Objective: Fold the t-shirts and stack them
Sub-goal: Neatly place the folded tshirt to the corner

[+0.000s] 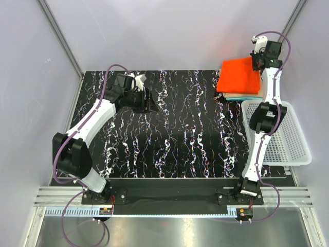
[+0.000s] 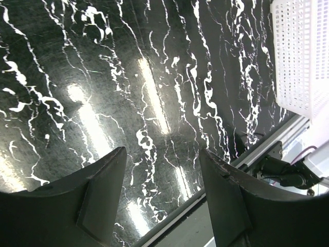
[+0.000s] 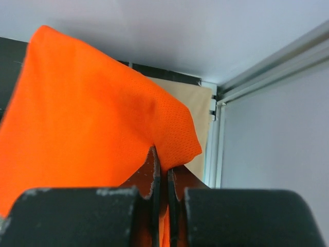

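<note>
Orange-red t-shirt (image 1: 239, 75): folded atop tan and teal pile (image 1: 237, 96), surface's (image 1: 180, 134) far right corner.
Handling: light, limp mesh; pinch an edge.
Right gripper (image 3: 163, 165): clamped on its corner.
Left gripper (image 2: 162, 190): wide, empty.

T-shirts (image 1: 239, 77) stacked far right, behind basket (image 1: 290, 146).
</note>
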`<state>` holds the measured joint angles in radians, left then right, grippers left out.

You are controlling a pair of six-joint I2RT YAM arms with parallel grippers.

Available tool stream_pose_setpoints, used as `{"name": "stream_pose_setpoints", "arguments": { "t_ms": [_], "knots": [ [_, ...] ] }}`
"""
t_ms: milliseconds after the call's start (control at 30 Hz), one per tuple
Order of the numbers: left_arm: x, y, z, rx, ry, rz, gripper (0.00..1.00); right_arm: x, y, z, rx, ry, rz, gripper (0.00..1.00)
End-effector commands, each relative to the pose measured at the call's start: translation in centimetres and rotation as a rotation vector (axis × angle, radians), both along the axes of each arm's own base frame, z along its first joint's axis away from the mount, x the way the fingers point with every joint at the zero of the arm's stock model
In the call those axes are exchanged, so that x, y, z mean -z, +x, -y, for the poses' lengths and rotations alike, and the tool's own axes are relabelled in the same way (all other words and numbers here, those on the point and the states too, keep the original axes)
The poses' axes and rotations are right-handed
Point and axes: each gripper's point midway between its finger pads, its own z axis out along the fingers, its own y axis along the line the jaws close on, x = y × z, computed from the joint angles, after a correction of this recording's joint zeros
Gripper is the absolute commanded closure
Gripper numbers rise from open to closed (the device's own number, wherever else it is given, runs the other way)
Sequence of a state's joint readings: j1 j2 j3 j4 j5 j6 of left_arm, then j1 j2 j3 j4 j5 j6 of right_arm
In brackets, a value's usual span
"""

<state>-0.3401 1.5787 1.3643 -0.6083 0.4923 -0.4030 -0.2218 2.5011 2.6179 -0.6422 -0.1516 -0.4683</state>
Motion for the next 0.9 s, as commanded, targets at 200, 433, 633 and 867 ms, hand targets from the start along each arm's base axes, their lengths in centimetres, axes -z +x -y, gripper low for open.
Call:
{"name": "stream_pose_setpoints", "arguments": {
  "t_ms": [200, 433, 633, 867],
  "knots": [
    [-1.5, 0.0, 0.7, 0.020, -0.044, 0.045, 0.36, 2.1, 4.1, 3.6, 0.024, -0.006, 0.151, 1.00],
    [-1.5, -0.1, 0.8, 0.026, -0.051, 0.038, 0.36, 0.8, 5.5, 4.2, 0.017, -0.033, 0.243, 1.00],
    [-1.8, -0.3, 1.0, 0.032, -0.064, 0.040, 0.36, -0.1, 6.1, 4.4, 0.004, -0.066, 0.293, 1.00],
    [-1.9, -0.5, 1.2, 0.037, -0.068, 0.044, 0.36, 1.4, 6.7, 4.7, -0.006, -0.090, 0.303, 1.00]
  ]
}}
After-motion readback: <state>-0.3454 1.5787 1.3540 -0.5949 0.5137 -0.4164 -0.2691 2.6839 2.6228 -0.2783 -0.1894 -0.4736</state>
